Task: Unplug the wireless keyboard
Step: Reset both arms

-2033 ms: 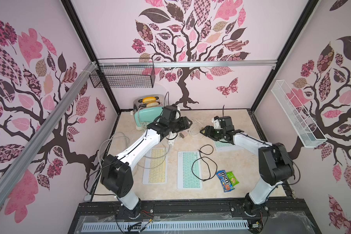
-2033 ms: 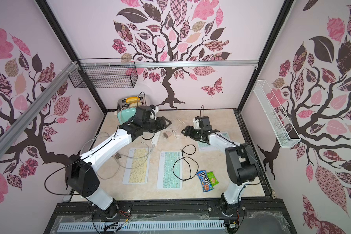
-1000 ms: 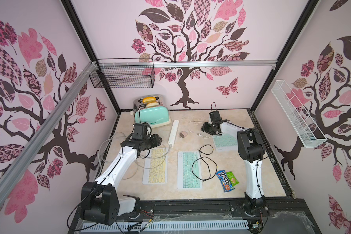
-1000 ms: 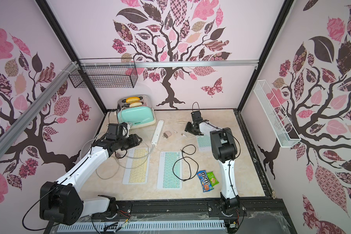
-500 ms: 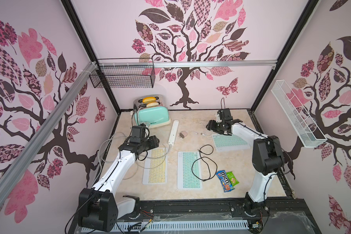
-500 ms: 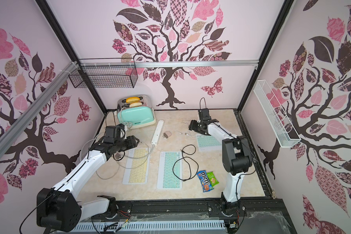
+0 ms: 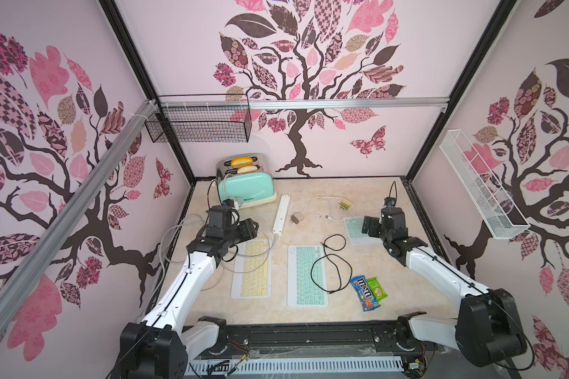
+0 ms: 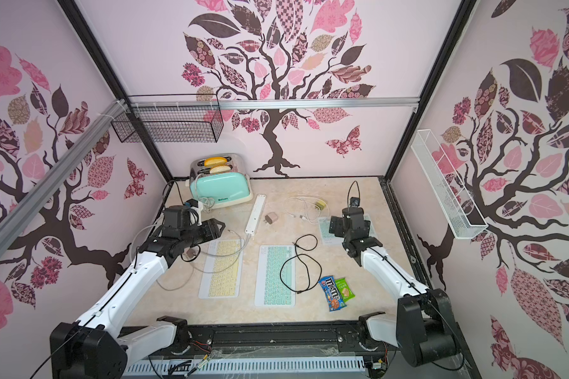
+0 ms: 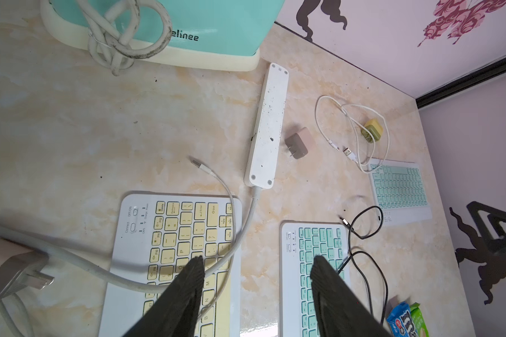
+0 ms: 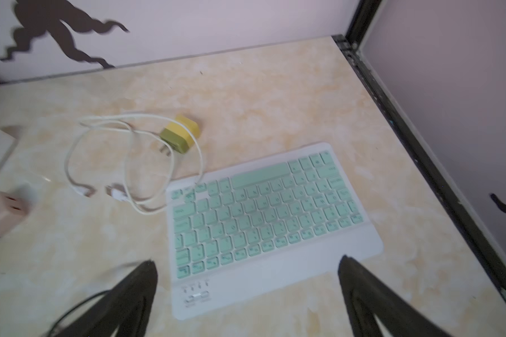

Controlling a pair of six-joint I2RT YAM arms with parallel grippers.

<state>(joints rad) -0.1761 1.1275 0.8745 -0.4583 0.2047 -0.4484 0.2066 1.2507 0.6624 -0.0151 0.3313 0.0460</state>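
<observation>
A green keyboard [image 10: 263, 216] lies at the back right; no cable is in it. A white cable [image 10: 129, 163] with a yellow-green charger [image 10: 180, 137] lies loose beside it, both plugs free. My right gripper [image 10: 247, 262] hovers open over that keyboard's near edge [image 7: 358, 241], holding nothing. My left gripper [image 9: 257, 261] hangs open over the far edge of the yellow keyboard [image 9: 181, 230]. A white cable's free plug [image 9: 199, 164] and a black cable's free plug [image 9: 345, 221] lie on the table.
A white power strip [image 7: 281, 213] and a pink charger [image 7: 297, 218] lie mid-table. A mint toaster [image 7: 247, 185] stands at the back left. Candy packs [image 7: 367, 292] lie front right. A grey adapter [image 9: 15, 272] with a thick cord is at the left.
My right gripper has moved right from over the white cable to above the right keyboard and opened wider. The left gripper has moved left and toward the front, and lower.
</observation>
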